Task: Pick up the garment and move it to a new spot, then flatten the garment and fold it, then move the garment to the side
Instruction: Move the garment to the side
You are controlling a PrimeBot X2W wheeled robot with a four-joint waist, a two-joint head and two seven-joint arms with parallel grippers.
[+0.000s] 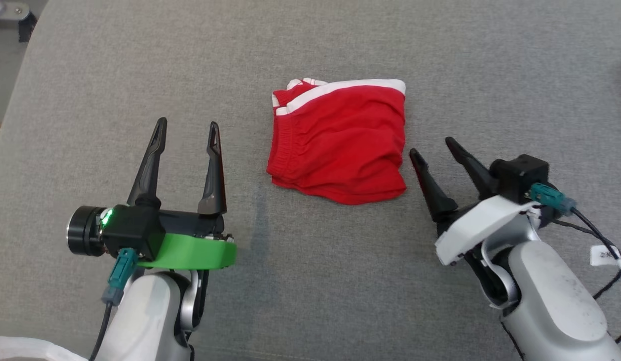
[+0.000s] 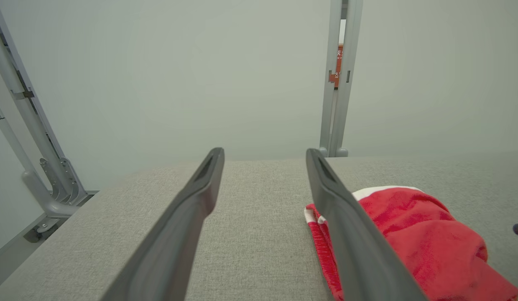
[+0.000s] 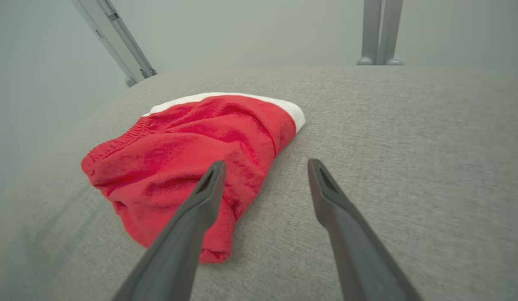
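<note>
Red garment (image 1: 340,145) on grey fabric (image 1: 140,60), left tool (image 1: 188,123), right tool (image 1: 430,145), both spread, empty.

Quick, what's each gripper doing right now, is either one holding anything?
Left gripper: open, empty, left of the red garment.
Right gripper: open, empty, just right of it.

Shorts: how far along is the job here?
The shorts lie in a rumpled, doubled-over bundle on the grey pad, so folding may be done. Nothing is in hand: left pincer and right pincer stand open beside it. Left: moving it aside.
</note>
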